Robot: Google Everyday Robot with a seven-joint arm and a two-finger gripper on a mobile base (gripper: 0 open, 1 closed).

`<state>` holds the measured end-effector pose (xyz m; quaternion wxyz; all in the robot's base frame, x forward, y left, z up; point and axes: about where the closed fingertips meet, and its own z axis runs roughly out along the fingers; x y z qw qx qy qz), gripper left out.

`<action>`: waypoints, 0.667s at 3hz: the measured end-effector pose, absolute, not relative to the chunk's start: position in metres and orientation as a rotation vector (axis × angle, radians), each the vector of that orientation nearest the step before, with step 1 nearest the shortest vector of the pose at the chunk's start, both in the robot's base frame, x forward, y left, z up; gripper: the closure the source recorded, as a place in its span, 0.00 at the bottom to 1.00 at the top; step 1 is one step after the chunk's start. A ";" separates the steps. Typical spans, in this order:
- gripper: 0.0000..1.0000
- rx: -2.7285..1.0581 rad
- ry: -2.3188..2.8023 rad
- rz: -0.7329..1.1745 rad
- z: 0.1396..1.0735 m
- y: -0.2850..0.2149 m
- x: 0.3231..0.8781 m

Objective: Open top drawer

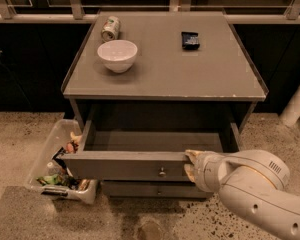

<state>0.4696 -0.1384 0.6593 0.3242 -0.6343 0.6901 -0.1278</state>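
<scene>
The top drawer (125,165) is a wide grey wooden drawer with a small round metal knob (162,173) at its centre. It stands pulled out from the grey cabinet (165,74), and its inside looks empty. My gripper (190,164) is at the right part of the drawer front, with one fingertip over the top edge and one lower against the front. My white arm (255,189) comes in from the lower right. A second, shallower drawer front (150,189) shows just below.
On the cabinet top are a white bowl (117,55), a can lying on its side (110,28) and a small dark packet (190,40). A clear plastic bin of snacks (60,169) stands on the speckled floor at the left of the cabinet. A white post (296,104) is at the right.
</scene>
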 end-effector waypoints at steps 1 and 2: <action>1.00 -1.664 1.791 -0.342 0.664 -0.136 0.463; 1.00 -1.624 1.749 -0.362 0.681 -0.124 0.424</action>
